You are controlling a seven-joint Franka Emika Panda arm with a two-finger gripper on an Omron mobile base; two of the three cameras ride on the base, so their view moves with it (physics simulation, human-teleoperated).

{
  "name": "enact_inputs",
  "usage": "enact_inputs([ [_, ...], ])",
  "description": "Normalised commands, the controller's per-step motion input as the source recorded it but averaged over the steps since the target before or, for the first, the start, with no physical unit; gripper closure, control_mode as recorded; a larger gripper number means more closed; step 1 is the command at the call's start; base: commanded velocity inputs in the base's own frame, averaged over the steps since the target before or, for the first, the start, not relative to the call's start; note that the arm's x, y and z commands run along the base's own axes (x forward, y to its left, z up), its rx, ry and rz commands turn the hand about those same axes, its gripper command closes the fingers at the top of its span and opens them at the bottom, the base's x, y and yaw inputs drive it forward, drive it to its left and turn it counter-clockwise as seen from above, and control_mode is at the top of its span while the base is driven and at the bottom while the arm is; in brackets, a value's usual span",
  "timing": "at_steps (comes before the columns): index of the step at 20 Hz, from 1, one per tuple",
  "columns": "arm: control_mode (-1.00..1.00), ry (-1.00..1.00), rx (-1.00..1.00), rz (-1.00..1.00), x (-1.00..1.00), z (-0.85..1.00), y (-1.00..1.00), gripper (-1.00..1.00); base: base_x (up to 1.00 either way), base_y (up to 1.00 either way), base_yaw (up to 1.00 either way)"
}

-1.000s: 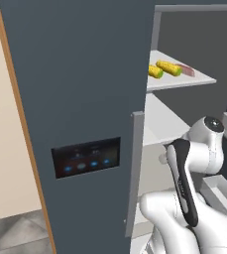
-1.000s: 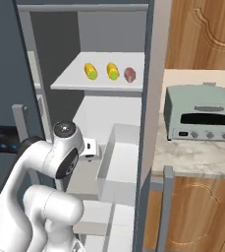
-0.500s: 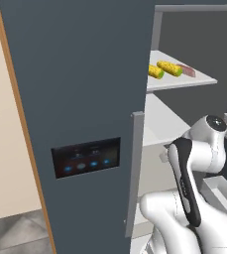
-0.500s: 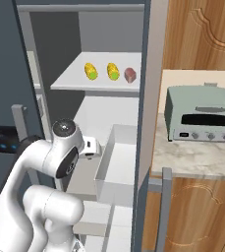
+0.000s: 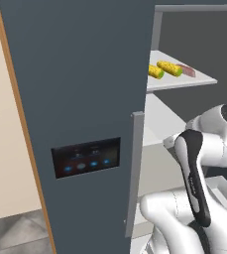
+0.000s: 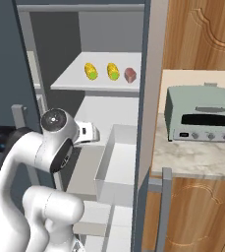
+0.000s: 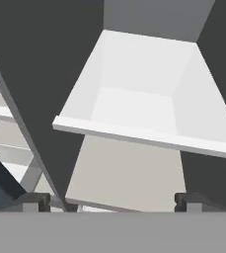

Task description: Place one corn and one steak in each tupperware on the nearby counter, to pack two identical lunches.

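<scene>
Left base view: on the fridge shelf (image 5: 184, 83) lie two corn cobs (image 5: 168, 68), a steak (image 5: 186, 70) just beyond them. No readable writing on the door's panel (image 5: 86, 157).

Right base view: the steak (image 6: 129, 75) lies right of the cobs (image 6: 113, 71); a toaster oven (image 6: 199, 114) stands on the bench (image 6: 192, 157).

Hand view: jaws (image 7: 109, 199) spread fully, holding nothing, above a white drawer (image 7: 139, 106).

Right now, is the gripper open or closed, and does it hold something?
Gripper: open, jaws spread wide, holding nothing; it points at the white drawer in the fridge.
</scene>
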Motion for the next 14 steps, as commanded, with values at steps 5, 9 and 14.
enact_inputs([
  [5, -1.0, -0.04, 0.0, 0.0, -0.01, 0.77, 0.05, -1.0, 0.0, 0.0, 0.0],
  [9, -1.0, -0.1, 0.0, 0.0, 0.0, 0.75, 0.04, -1.0, 0.0, 0.0, 0.0],
  [14, -1.0, -0.18, 0.01, 0.0, 0.0, 0.45, 0.0, -1.0, 0.0, 0.0, 0.0],
])
